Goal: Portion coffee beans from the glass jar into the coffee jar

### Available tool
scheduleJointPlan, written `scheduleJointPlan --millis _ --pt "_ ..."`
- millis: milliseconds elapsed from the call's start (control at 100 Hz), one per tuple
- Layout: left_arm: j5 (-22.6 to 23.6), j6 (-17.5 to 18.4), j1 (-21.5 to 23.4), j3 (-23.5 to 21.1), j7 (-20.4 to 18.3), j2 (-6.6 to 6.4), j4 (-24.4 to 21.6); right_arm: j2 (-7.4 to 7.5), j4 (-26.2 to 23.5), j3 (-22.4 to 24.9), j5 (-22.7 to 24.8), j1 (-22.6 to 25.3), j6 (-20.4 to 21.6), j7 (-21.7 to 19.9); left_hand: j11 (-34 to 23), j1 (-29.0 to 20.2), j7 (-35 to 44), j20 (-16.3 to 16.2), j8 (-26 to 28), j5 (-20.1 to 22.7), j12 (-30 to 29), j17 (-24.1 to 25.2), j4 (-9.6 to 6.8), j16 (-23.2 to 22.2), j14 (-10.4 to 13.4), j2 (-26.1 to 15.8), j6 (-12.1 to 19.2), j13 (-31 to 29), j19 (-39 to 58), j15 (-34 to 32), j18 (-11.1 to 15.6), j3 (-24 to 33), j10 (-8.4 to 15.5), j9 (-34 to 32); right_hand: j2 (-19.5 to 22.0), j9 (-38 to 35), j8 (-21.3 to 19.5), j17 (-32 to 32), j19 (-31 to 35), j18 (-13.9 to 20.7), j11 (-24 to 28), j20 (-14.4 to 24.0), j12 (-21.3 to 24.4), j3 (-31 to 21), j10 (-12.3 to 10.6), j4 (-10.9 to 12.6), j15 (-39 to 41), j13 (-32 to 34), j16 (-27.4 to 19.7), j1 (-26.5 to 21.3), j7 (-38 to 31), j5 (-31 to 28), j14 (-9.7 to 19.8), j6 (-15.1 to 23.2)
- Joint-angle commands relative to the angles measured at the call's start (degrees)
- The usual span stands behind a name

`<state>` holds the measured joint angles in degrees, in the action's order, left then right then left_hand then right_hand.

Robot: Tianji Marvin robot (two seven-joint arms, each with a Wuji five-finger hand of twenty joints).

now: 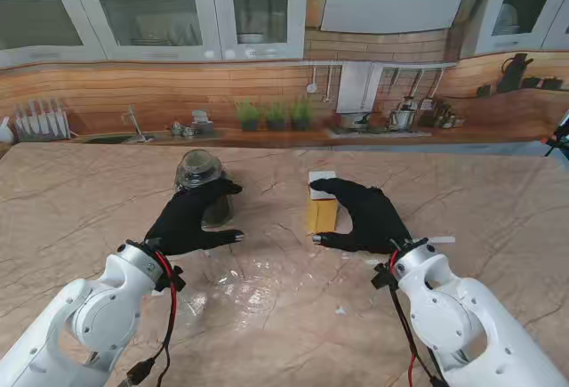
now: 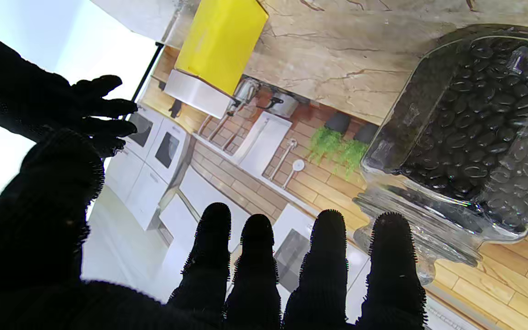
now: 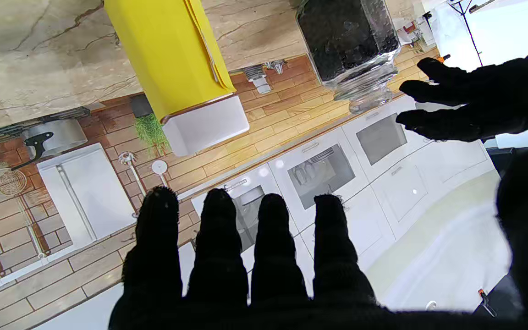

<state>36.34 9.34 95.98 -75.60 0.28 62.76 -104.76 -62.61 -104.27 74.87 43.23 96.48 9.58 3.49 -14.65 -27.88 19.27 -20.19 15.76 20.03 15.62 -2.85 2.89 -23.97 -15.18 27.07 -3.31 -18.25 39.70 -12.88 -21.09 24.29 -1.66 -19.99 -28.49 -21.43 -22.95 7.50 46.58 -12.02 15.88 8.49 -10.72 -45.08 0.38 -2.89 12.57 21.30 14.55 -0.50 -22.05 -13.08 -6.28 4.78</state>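
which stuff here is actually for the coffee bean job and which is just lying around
For the job:
glass jar full of beans, with the left hand open beside it
yellow coffee jar with a white lid, with the right hand open beside it

Just lying about:
crumpled clear plastic on the table, nearer to me

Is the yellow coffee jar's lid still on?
On. The yellow coffee jar stands upright with its white lid seated on top in both wrist views.

Left hand (image 1: 189, 219) open, right hand (image 1: 369, 217) open (fingers spread), palms facing inward
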Motion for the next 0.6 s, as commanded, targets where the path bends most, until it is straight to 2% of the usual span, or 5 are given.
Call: scheduleJointPlan --millis 0,260,510,590 --pt "0.1 0.0 0.4 0.1 0.0 0.21 -0.1 -0.23 0.1 -0.3 0.0 0.2 0.1 0.1 0.0 -0.1 1.2 -0.1 0.3 0.1 0.3 0.7 -1.21 -0.1 -0.4 0.3 -0.4 -0.1 -0.3 -0.1 0.0 0.5 0.5 -0.4 -1.5 0.9 0.9 -0.4 -0.5 1.0 0.4 -0.1 -0.2 -0.7 -0.2 0.6 0.1 0.3 -0.3 -1.9 -0.6 1.4 1.2 -0.7" --pt "1.0 0.6 0.5 -0.4 -0.3 0.07 -0.6 -0.22 -0.1 -0.2 0.2 0.8 -0.2 0.1 0.1 -0.2 1.2 0.1 0.4 0.2 0.2 1.4 -1.22 0.0 -0.2 0.4 -0.2 0.1 -0.9 0.1 -0.2 0.4 0.6 -0.3 -1.6 0.6 1.0 -0.4 -0.6 1.1 0.5 -0.1 -0.3 -0.7 -0.3 0.6 0.2 0.6 -0.3 -1.9 -0.7 1.2 1.2 -0.8" --pt "10.3 2.9 -0.9 -2.4 2.4 -0.32 -1.7 -0.03 -0.1 0.2 -0.1 0.5 0.7 -1.0 1.2 0.6 0.5 3.4 0.4 0.2 -0.2 5.3 -0.99 1.5 1.0 1.3 1.6 3.2 -7.3 2.8 -1.5 0.8 1.3 0.8 -1.6 0.4 1.0 -0.2 -0.7 1.2 0.5 -0.2 -0.2 -0.7 -0.3 0.6 0.2 0.8 -0.3 -1.9 -0.8 0.9 1.2 -0.8" --pt "11.9 2.9 -2.1 -2.8 1.6 -0.58 -2.2 0.04 -0.1 0.4 0.0 0.5 1.0 -1.3 1.6 1.1 -0.1 4.3 0.3 -0.1 -0.4 5.8 -0.8 1.9 1.4 1.8 2.3 4.0 -9.0 3.4 -1.4 1.2 1.8 1.3 -1.5 0.4 1.1 -0.2 -0.7 1.2 0.4 -0.2 -0.2 -0.7 -0.4 0.6 0.2 0.9 -0.3 -1.8 -0.8 0.8 1.2 -0.8"
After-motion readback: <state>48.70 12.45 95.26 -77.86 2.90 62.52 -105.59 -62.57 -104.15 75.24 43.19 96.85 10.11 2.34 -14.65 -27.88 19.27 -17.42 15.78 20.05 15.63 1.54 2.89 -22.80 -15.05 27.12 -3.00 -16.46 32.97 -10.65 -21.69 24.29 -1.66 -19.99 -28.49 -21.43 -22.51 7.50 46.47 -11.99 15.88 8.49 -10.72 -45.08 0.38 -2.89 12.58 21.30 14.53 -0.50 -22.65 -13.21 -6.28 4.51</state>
